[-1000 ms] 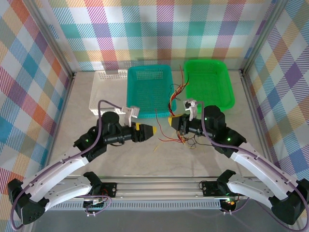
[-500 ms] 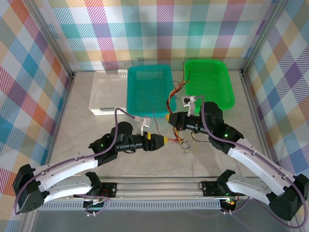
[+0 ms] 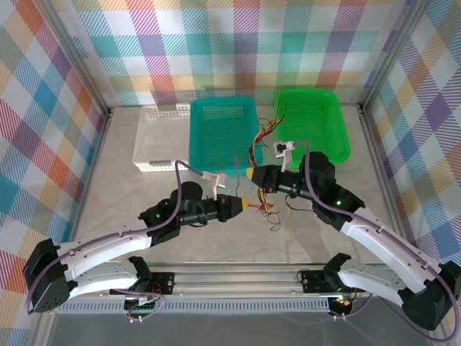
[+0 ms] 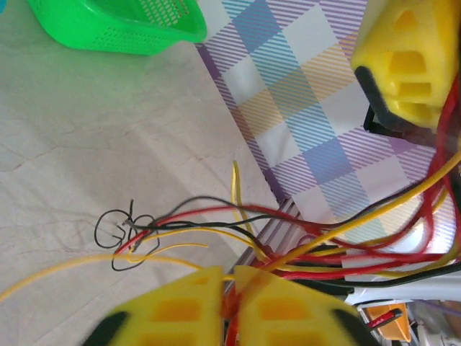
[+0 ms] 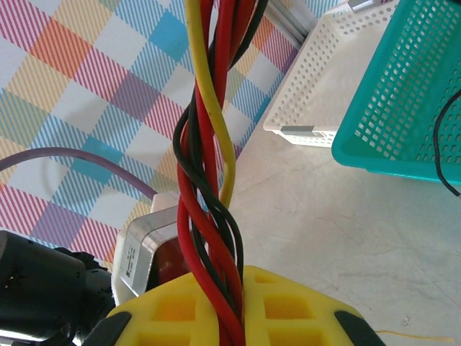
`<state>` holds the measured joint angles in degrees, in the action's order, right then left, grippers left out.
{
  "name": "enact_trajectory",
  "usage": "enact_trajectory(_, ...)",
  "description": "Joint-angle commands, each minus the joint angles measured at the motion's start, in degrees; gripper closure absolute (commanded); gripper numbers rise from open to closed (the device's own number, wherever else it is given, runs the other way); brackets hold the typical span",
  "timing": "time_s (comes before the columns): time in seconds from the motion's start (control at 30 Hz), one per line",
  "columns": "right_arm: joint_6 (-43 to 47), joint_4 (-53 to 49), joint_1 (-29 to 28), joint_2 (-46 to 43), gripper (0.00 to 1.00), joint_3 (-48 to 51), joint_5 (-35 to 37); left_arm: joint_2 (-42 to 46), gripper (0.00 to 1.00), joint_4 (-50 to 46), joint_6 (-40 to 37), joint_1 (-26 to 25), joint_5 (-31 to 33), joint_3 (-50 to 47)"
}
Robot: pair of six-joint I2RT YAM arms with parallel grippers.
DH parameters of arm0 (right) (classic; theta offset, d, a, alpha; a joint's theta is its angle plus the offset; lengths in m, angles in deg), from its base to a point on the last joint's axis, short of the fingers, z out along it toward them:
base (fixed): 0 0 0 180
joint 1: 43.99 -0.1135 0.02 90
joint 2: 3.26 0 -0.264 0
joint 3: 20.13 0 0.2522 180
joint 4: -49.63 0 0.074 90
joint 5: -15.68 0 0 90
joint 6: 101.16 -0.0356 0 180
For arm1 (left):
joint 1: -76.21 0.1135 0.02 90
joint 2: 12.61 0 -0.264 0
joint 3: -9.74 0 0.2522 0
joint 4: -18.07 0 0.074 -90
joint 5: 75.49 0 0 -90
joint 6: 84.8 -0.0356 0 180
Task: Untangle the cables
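A robot test cell in a lab: checked walls [image 3: 238, 43] on aluminium posts [image 3: 78, 65] close around the pale table [image 3: 115, 184], with a metal mounting rail [image 3: 238, 277] along its near edge.

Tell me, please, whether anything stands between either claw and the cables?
Nothing visible does. The right claw is shut on the twisted red, black and yellow cables, and the left claw is shut on strands of the same bunch. The teal basket and green basket lie beyond the claws, out of the way.
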<state>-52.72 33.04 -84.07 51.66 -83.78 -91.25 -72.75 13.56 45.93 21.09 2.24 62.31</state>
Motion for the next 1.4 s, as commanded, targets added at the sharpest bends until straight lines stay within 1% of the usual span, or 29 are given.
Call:
enact_trajectory(0.0, -0.5, 1.1, 0.5, -1.6, 1.00, 0.3, 2.1, 1.3, 1.00, -2.0, -1.5, -0.3, 3.7, 1.0)
enact_trajectory(0.1, -0.3, -4.7, 1.5, -1.9, 1.00, 0.3, 7.5, 2.9, 1.00, -8.9, -4.2, 0.7, 7.6, 3.2)
enact_trajectory(0.17, 0.2, -9.9, 3.5, -1.7, 1.00, 0.4, 11.1, 3.2, 1.00, -10.7, -4.0, 3.9, 5.6, 3.6)
enact_trajectory(0.23, -0.7, -13.1, 6.0, -1.0, 1.00, 1.4, 12.6, 3.0, 1.00, -11.7, -2.7, 6.8, 3.5, 3.8)
enact_trajectory(0.33, -1.7, -13.4, 10.5, 0.6, 1.00, 4.5, 9.3, 1.8, 1.00, -13.4, -0.6, 9.4, 1.2, 5.2)
enact_trajectory(0.4, -2.0, -15.2, 12.5, 3.1, 1.00, 5.2, 8.9, 0.3, 1.00, -14.8, 0.1, 10.0, 0.5, 6.8)
enact_trajectory(0.47, -1.5, -16.9, 14.3, 6.2, 0.96, 5.6, 8.6, -0.9, 1.00, -16.4, 0.6, 10.1, 0.2, 8.6)
enact_trajectory(0.57, -1.0, -18.3, 17.0, 10.1, 0.99, 6.0, 7.7, -1.8, 1.00, -19.9, -0.5, 10.7, 1.5, 11.2)
enact_trajectory(0.67, 0.2, -19.1, 19.5, 11.7, 0.97, 6.4, 7.4, -1.4, 1.00, -23.7, -2.1, 13.0, 1.5, 12.9)
enact_trajectory(0.7, 0.5, -19.4, 20.2, 12.0, 0.94, 6.4, 7.2, -1.1, 1.00, -24.6, -2.4, 14.3, 1.0, 13.0)
enact_trajectory(0.73, 1.0, -19.6, 21.0, 12.1, 0.88, 6.6, 6.5, -0.5, 1.00, -26.2, -2.8, 15.7, 0.3, 13.1)
enact_trajectory(0.77, 1.5, -19.7, 21.8, 12.1, 0.76, 6.8, 5.9, 0.2, 1.00, -27.5, -3.1, 17.4, -0.4, 12.9)
enact_trajectory(0.83, 1.6, -19.5, 23.1, 12.0, 0.62, 7.5, 4.9, 1.2, 1.00, -28.6, -3.5, 20.0, -1.7, 12.2)
enact_trajectory(0.9, 1.8, -17.8, 23.6, 11.6, 0.50, 8.4, 3.1, 1.2, 1.00, -28.4, -3.4, 20.9, -3.1, 11.2)
enact_trajectory(0.97, 2.2, -14.1, 23.7, 11.2, 0.40, 9.7, -1.5, 0.3, 1.00, -26.7, -2.5, 20.9, -4.8, 9.6)
enact_trajectory(1.0, 2.3, -11.8, 23.6, 10.9, 0.38, 10.5, -4.0, -0.2, 1.00, -25.8, -2.1, 20.9, -5.5, 9.0)
enact_trajectory(1.07, 1.7, -6.2, 23.6, 10.0, 0.37, 12.7, -8.9, -1.4, 1.00, -22.5, -1.0, 20.9, -6.8, 7.7)
enact_trajectory(1.13, 2.3, -1.9, 23.1, 8.9, 0.34, 14.5, -12.3, -2.6, 1.00, -21.0, -0.5, 20.9, -7.8, 7.5)
enact_trajectory(1.17, 2.6, -0.7, 22.3, 8.2, 0.33, 15.1, -12.5, -3.0, 1.00, -20.7, -0.4, 20.9, -8.2, 7.6)
enact_trajectory(1.23, 3.6, 0.7, 20.2, 6.3, 0.27, 16.1, -10.9, -3.7, 1.00, -20.5, -0.6, 20.8, -8.5, 8.0)
enact_trajectory(1.3, 4.2, 0.8, 17.9, 3.3, 0.24, 16.5, -7.5, -4.1, 1.00, -20.8, -0.6, 20.8, -8.3, 8.7)
enact_trajectory(1.37, 3.0, 2.8, 17.3, -0.5, 0.22, 18.6, -5.7, -4.3, 1.00, -21.2, -0.6, 20.8, -8.1, 9.4)
